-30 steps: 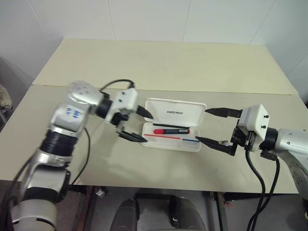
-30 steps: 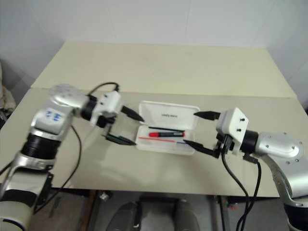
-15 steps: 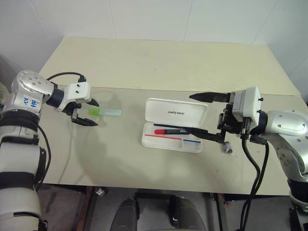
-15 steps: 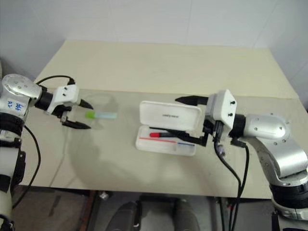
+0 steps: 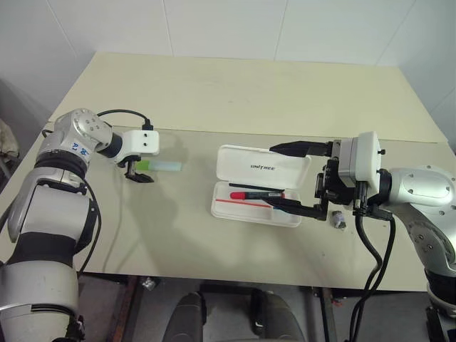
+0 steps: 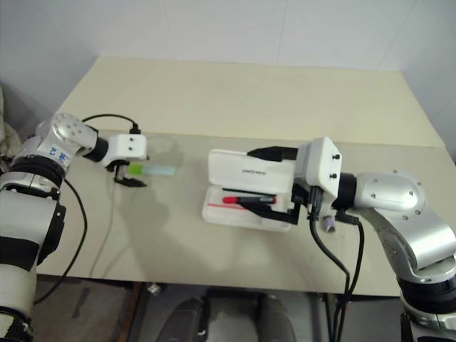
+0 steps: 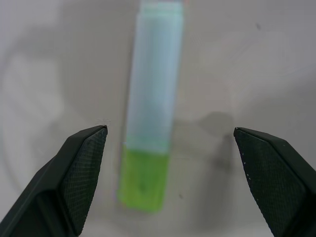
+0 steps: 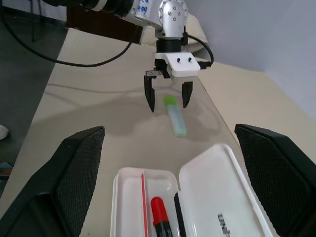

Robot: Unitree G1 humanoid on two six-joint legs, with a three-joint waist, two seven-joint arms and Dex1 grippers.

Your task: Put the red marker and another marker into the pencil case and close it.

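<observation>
1. the table (image 5: 235, 92) is a wide beige top, and near the middle of its front part the pencil case (image 5: 263, 167) lies open, the lid with the logo folded back away from the robot.
2. the right gripper (image 5: 293, 178) hangs level at the right end of the case with its two fingers spread wide, one over the lid and one over the tray. it holds nothing. a small dark stubby cylinder (image 5: 338, 220) lies on the table under this arm.
3. the left gripper (image 8: 168, 95) is well to the left of the case, pointing down, fingers spread apart on both sides of the green end of the highlighter.
4. the red marker (image 5: 255, 194) lies already inside the tray of the case.
5. the light-green highlighter (image 7: 150, 113) lies flat on the table between the left fingers, not yet touched.
6. i judge the step in hand is the pick of the highlighter. it is better to go straight down, keep the barrel centred between the pads, and close across the narrow width so it does not roll away.
</observation>
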